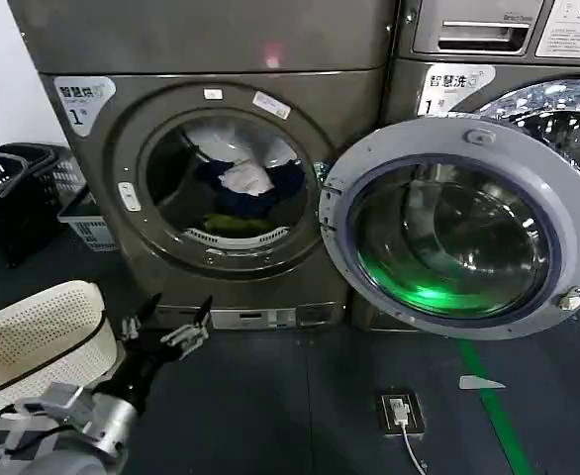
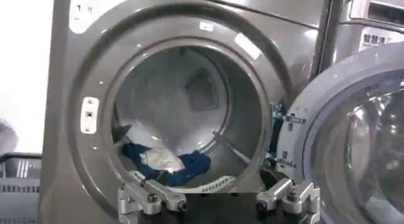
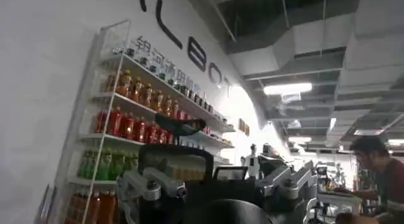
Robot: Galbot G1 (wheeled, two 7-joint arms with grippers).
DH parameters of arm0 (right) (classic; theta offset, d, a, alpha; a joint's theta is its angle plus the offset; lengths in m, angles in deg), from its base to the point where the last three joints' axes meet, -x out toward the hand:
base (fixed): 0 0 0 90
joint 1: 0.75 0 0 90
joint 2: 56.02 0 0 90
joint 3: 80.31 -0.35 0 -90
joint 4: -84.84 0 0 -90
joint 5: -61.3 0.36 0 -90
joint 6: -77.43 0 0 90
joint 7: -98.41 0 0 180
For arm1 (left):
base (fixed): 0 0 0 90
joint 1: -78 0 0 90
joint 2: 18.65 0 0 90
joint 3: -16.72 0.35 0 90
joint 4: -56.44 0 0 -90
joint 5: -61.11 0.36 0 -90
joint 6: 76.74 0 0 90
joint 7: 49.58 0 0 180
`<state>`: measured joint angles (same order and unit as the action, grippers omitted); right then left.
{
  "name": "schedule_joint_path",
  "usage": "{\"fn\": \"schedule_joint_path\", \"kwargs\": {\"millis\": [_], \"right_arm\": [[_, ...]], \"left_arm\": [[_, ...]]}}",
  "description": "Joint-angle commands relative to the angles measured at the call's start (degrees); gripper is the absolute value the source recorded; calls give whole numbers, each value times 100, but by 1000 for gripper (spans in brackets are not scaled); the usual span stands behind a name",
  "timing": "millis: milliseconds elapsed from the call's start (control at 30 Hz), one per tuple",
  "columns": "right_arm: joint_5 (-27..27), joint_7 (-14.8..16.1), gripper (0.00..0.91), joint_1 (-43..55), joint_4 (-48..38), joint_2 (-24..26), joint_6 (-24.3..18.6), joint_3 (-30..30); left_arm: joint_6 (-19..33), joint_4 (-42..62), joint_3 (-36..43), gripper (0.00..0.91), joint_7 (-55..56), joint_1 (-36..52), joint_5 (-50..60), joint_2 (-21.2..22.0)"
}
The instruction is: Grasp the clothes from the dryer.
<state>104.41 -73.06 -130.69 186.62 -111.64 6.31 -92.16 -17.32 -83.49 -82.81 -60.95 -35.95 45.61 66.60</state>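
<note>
1. Inside the dryer (image 1: 221,188), behind its swung-open door (image 1: 463,233), the clothes (image 1: 242,188) lie heaped in the drum.
2. Below the port, the left gripper (image 1: 176,322) hovers with fingers spread wide, holding nothing.
3. Beside that arm sits a cream basket (image 1: 38,336).
4. Aimed at drink shelves (image 3: 139,127), the right gripper (image 3: 218,184) is spread too.

Laundrette or shop-type premises. Two front-loading machines side by side: dryer (image 1: 221,168) with numbered label, washer (image 1: 528,89) alongside. Stacked baskets (image 1: 18,193) against the wall on dark flooring. Shelves of bottled drinks (image 3: 136,121), wall lettering, exposed ceiling ducting.
</note>
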Motion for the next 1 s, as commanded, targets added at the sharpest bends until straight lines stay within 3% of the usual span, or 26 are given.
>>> {"fn": "schedule_joint_path", "kwargs": {"millis": [33, 1000], "right_arm": [[16, -1, 907, 10, 28, 33, -40, 13], [113, -21, 907, 22, 75, 9, -198, 56]], "left_arm": [[-1, -90, -66, 907, -8, -69, -24, -27], [-28, -93, -163, 907, -27, -68, -59, -39]]}}
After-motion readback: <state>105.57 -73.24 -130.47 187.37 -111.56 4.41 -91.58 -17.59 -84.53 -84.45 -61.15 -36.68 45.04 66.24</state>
